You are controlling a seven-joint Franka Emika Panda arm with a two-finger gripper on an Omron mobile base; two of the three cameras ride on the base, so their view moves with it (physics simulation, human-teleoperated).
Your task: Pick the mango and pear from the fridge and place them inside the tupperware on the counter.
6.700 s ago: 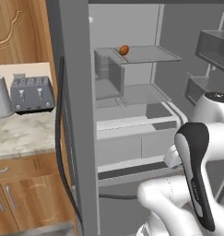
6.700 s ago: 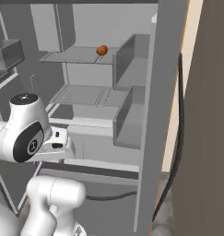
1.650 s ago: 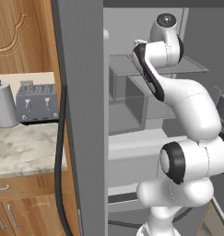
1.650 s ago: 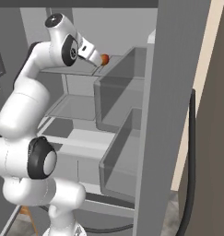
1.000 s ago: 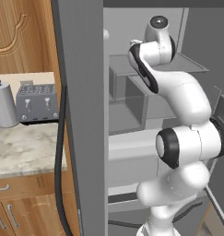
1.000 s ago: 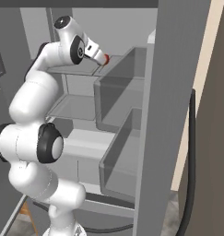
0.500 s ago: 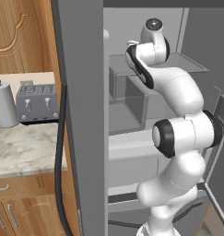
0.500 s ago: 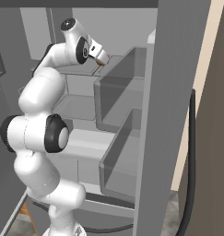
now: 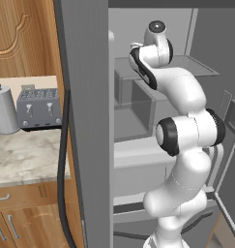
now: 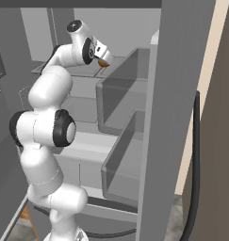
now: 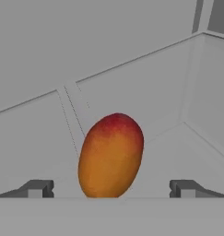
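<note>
Reaching high into fridge (image 9: 85, 121), my arm bent up to upper shelf; pincer (image 11: 109, 188) spread wide, empty, mango (image 11: 111, 156) between fingertips (image 11: 37, 188).

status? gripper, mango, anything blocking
Gripper open, reaching into the fridge. Mango on the shelf between the fingertips, not gripped. Nothing in the way.

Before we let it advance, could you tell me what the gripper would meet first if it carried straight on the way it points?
Most likely the mango: it lies on the fridge shelf, centred between the open gripper fingertips. How near is unclear.
</note>
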